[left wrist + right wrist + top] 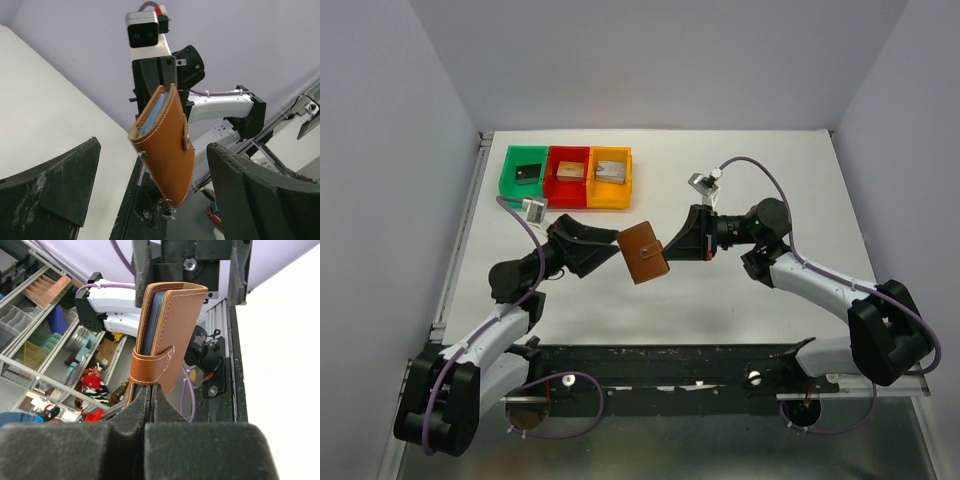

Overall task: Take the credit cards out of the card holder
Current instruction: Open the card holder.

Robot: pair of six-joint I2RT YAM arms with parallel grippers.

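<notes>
- Top view: small brown leather card holder (644, 253) aloft, right end effector (672, 250) pinching its edge, left end effector (608, 252) spread alongside
- Left wrist: folded shut; a hard tug could yank it free
- Right wrist: shallow pinch, might slip

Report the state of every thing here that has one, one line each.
card holder: closed, tab wrapped round its edge, held off the table
right gripper: shut on the card holder
left gripper: open, empty
green tray: one block inside
red tray: one block inside
orange tray: one block inside
</notes>
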